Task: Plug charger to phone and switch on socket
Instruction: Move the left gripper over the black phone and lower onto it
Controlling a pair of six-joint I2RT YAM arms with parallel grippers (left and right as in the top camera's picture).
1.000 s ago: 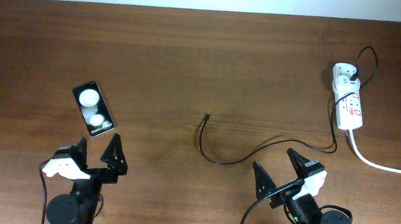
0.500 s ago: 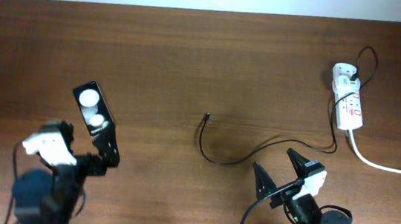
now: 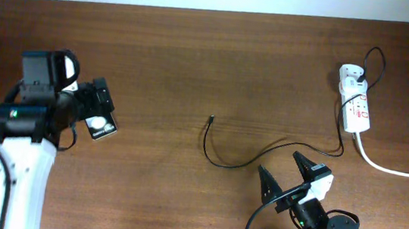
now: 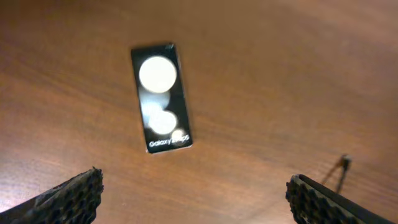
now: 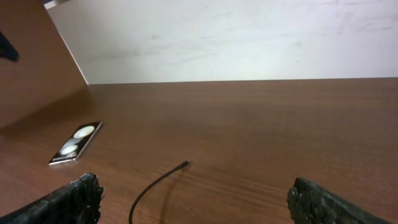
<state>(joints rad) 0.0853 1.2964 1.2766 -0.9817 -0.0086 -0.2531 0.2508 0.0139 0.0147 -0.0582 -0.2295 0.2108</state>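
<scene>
The phone (image 3: 101,125) lies flat on the wooden table at the left, its two white round patches showing in the left wrist view (image 4: 160,99). My left gripper (image 3: 93,99) hovers over it, open and empty (image 4: 196,196), and partly hides it from above. The charger (image 3: 219,160) is a thin black cable curving across the middle, with its plug tip (image 3: 212,118) lying free on the table (image 5: 185,163). The socket (image 3: 356,109) lies at the far right with a white adapter in it. My right gripper (image 3: 283,175) is open and empty near the front edge (image 5: 196,202), just in front of the cable.
A thick white cord (image 3: 396,171) runs from the socket off the right edge. A pale wall stands beyond the table's far edge (image 5: 249,79). The phone also shows at the left in the right wrist view (image 5: 76,142).
My left arm has lifted from the front edge and swung back and left over the phone, still open. The right arm, the cable, the phone and the socket have not moved.
</scene>
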